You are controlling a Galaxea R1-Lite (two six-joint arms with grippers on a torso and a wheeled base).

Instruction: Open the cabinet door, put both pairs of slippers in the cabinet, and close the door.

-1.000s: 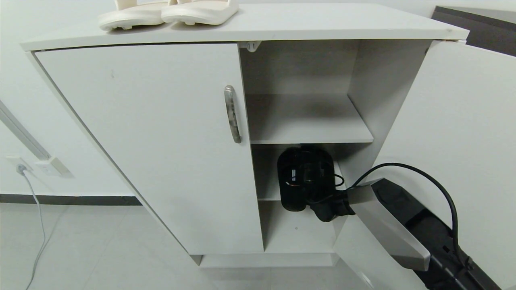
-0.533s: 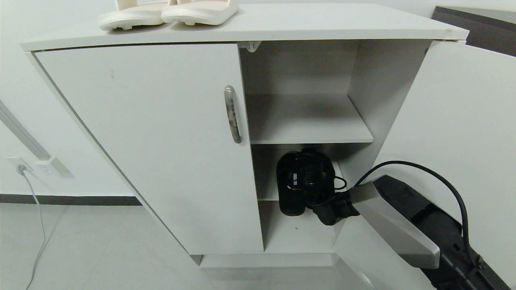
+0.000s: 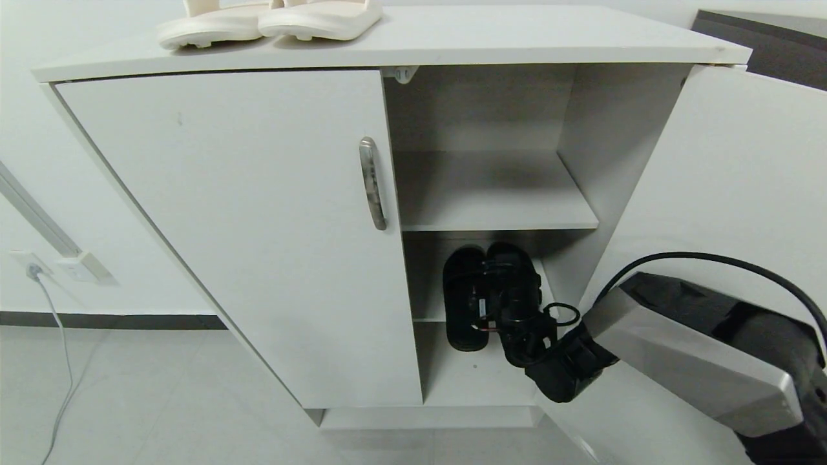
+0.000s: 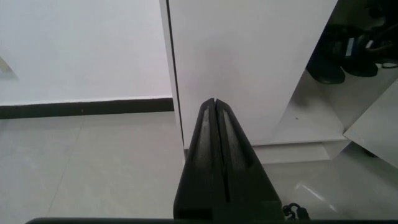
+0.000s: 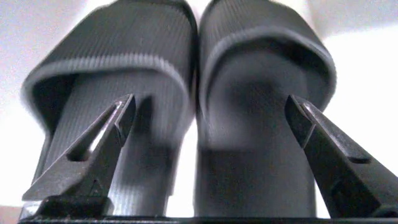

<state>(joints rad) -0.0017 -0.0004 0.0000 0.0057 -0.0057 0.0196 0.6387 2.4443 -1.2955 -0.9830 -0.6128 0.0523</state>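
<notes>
Fingers (image 5: pixel 102 143) on my right gripper (image 5: pixel 210 106) are spread wide, one on each outer side of the black slippers (image 3: pixel 464 297), so nothing is being squeezed; I can't tell if a pad is brushing the rubber. That pair lies side by side on the lower shelf (image 3: pixel 426 318) behind the open right door (image 3: pixel 743 181), long axis running front to back, toes pointing in and heels hanging a bit over the shelf's front edge. I'd call this pair placed. What matters now is the cream slippers (image 3: pixel 271 22): they sit on the cabinet top (image 3: pixel 517 35) toward its left end, so up and well to the left of my right fingers. They seem to lie more front to back than across the top, though the head view cuts them off. My left gripper (image 4: pixel 214 102) has its fingers pressed together with nothing between them, down low near the shut left door (image 3: pixel 226 226), and it's on the cream pair's side, so I'd guess it's the handier arm.
</notes>
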